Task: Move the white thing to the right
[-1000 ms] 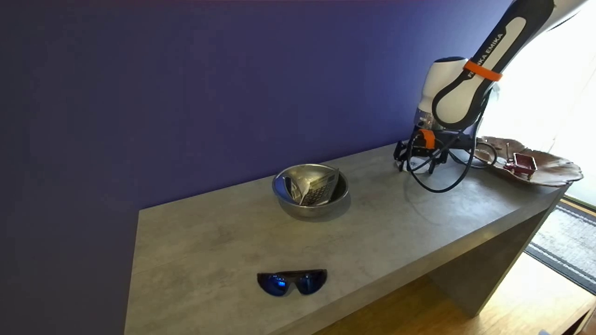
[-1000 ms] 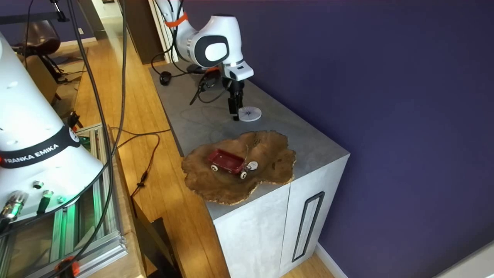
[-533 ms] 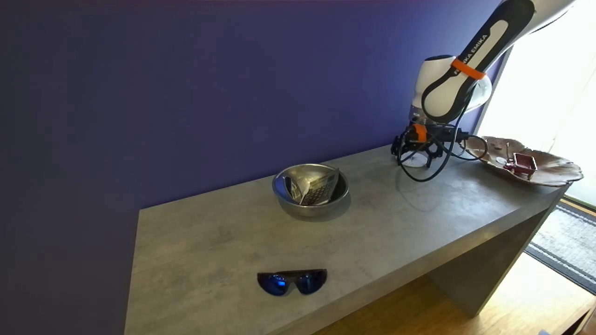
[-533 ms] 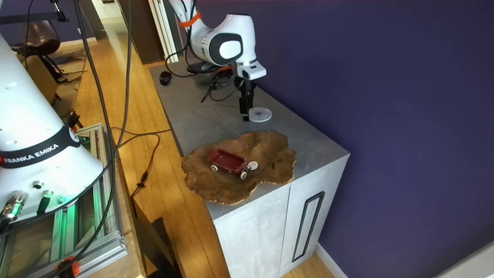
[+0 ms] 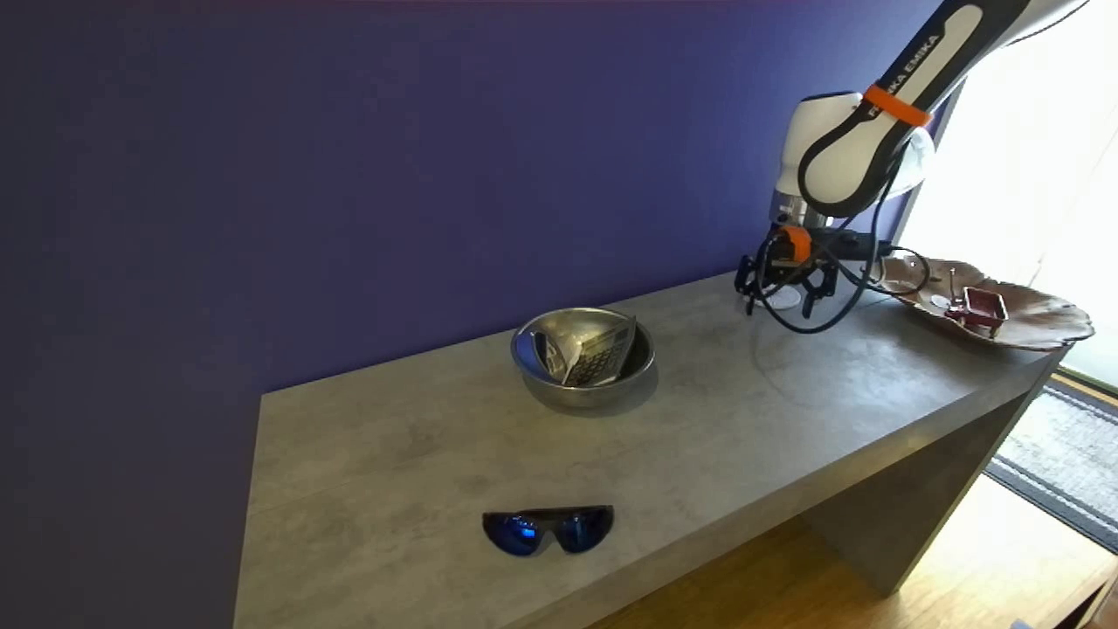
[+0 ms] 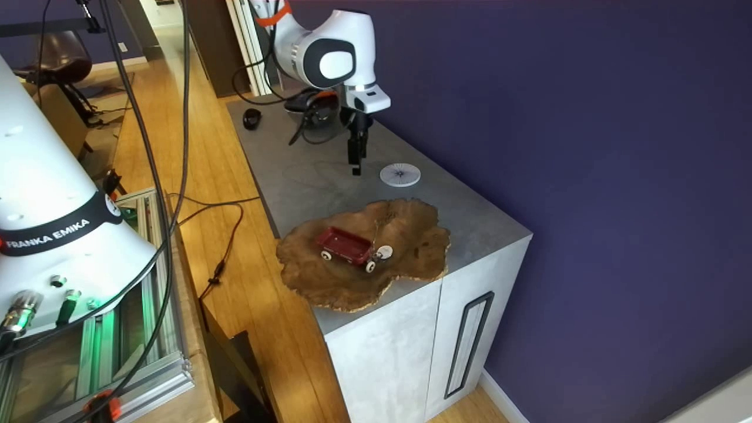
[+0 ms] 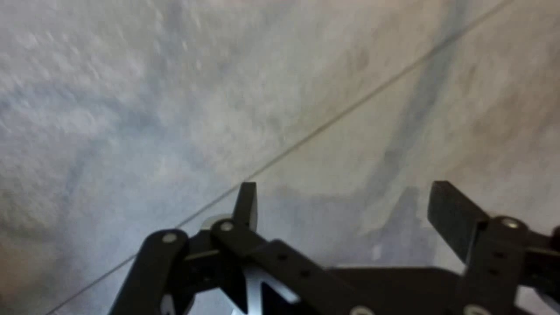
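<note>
The white thing is a flat round white disc [image 6: 400, 175] with dark lines spreading from its centre. It lies flat on the grey tabletop near the purple wall. In an exterior view it is partly hidden behind the gripper and cables, with its white surface [image 5: 788, 299] showing between the fingers. My gripper [image 6: 356, 171] is just left of the disc in the other exterior view, apart from it, fingertips a little above the table. In the wrist view the fingers [image 7: 343, 186] are wide apart with only tabletop between them. The disc is not clearly seen there.
A brown wooden slab dish [image 6: 329, 288] holding a red toy wagon [image 6: 346, 244] stands near the disc. A steel bowl [image 5: 581, 397] with a grater-like piece inside and blue-lensed sunglasses [image 5: 548, 531] lie further along the table. The purple wall [image 6: 558, 147] borders the tabletop.
In the exterior view with the slab nearest, gripper and disc first moved right together. Then the gripper moved back left and up, leaving a gap, while the disc stayed slightly further right on the table.
</note>
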Robot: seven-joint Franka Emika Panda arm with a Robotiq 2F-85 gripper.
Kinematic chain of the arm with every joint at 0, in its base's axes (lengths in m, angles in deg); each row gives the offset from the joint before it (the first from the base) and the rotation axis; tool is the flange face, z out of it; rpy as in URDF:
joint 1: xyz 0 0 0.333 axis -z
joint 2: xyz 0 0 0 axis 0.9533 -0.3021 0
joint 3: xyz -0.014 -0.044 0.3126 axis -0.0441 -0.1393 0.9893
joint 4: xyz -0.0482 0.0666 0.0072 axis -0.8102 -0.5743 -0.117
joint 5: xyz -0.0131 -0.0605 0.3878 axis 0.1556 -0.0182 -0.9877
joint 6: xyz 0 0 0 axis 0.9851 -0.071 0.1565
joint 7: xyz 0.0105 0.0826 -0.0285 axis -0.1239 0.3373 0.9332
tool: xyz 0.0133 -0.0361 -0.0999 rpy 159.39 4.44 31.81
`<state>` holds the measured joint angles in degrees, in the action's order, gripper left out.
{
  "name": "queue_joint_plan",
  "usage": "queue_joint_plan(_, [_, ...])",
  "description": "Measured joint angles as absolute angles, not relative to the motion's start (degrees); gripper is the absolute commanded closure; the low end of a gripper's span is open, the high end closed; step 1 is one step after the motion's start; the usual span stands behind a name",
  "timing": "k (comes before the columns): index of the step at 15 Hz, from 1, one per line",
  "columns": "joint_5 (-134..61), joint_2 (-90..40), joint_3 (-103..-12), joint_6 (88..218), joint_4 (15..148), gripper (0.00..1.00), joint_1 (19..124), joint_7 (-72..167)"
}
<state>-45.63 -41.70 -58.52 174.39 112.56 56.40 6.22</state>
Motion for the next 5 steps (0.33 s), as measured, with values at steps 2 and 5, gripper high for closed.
queue_joint_plan(2, [-45.6, -36.9, -55.0, 174.9, 118.3, 0.0, 56.3, 9.0])
queue_joint_plan(5, [-44.2, -29.9, -51.5, 176.5, 127.0, 0.0, 54.4, 12.5])
